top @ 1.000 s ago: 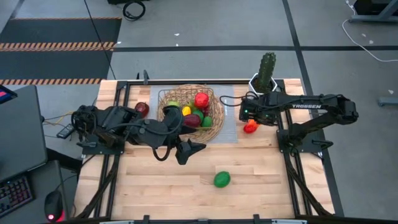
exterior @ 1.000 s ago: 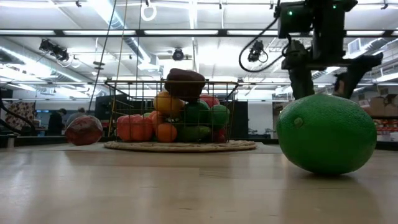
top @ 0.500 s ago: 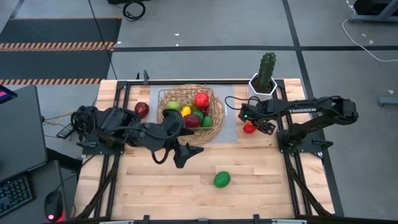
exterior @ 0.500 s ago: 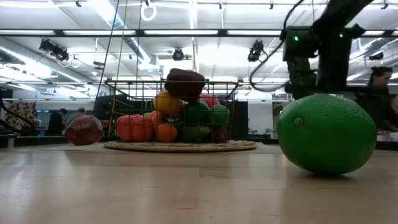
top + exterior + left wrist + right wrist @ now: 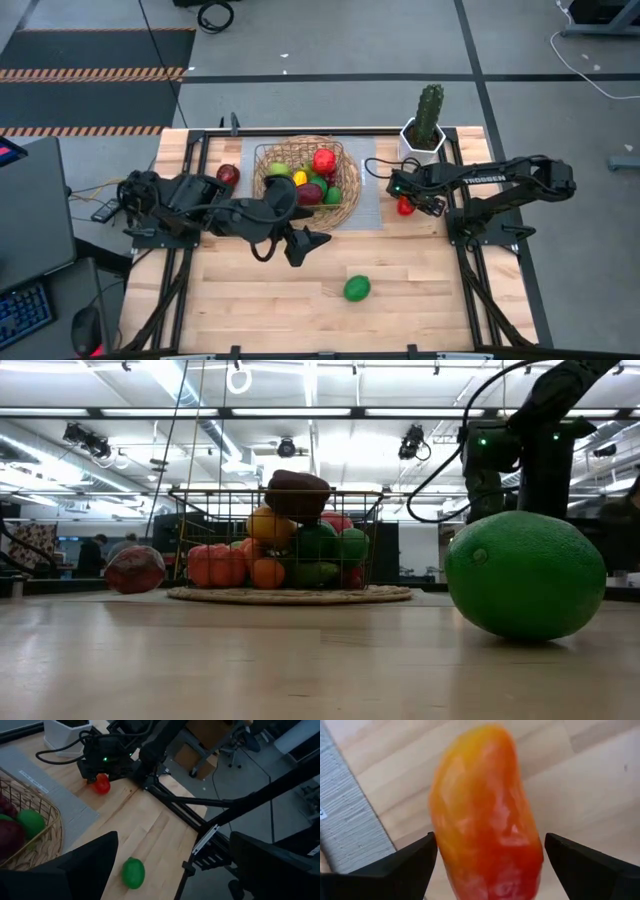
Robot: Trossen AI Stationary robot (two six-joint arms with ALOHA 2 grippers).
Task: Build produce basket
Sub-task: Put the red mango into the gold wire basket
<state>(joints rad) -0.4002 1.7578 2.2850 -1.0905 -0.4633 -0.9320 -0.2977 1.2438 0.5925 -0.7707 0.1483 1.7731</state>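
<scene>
A: Basket? Where?
B: Rectangular wire basket on a round tan woven trivet at the far middle of the wooden table, on a grey mat. Piled inside: red apple, green pear, yellow piece, dark plum, green lime.
A: Loose produce?
B: Dark red apple on the table just beside the basket's left side. Green round lime alone near the front, well apart from the basket. Orange-red mango-shaped fruit on the wood just right of the mat.
A: Right gripper?
B: Right gripper is down over that orange-red fruit, fingers wide open on either side of it, not clamping it.
A: Left gripper?
B: Left gripper in front of the basket, between it and the green lime, jaws spread open, holding nothing.
A: Other stuff?
B: Green cactus in a white hexagonal pot at the far right edge.
</scene>
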